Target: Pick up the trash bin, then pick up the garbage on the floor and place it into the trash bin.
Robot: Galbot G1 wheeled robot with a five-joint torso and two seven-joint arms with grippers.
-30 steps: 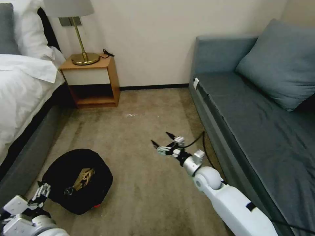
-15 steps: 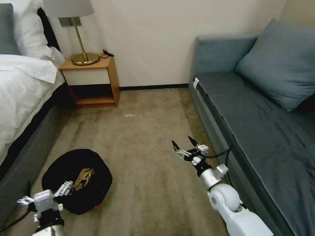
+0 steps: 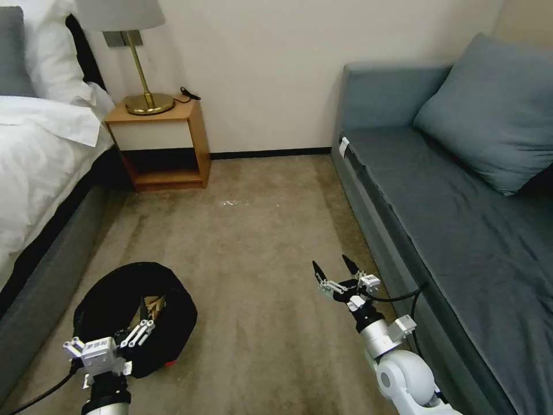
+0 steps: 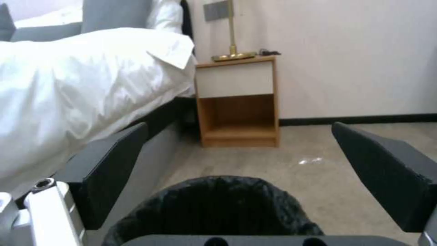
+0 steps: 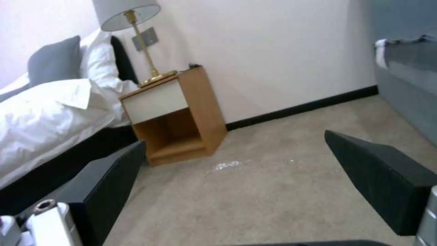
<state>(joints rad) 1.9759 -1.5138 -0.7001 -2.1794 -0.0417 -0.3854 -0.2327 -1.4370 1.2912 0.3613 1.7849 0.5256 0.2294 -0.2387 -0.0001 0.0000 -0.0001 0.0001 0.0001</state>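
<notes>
As seen overhead, trash bin point(image 3: 173, 314) upright, mouth upward

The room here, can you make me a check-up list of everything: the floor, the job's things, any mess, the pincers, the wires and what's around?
Surface: beige carpet with a small whitish speck near the nightstand.
Job's things: black bin on the floor beside the bed, a gold-brown wrapper inside.
Clutter: something small and red at the bin's base; cannot tell what.
Pincers: left pincer open, at the bin's near rim; right pincer open, above bare carpet beside the sofa.
Cables: black cables on both arms; a cord on the nightstand.
Surroundings: bed, lamp, grey sofa with a cushion.
</notes>
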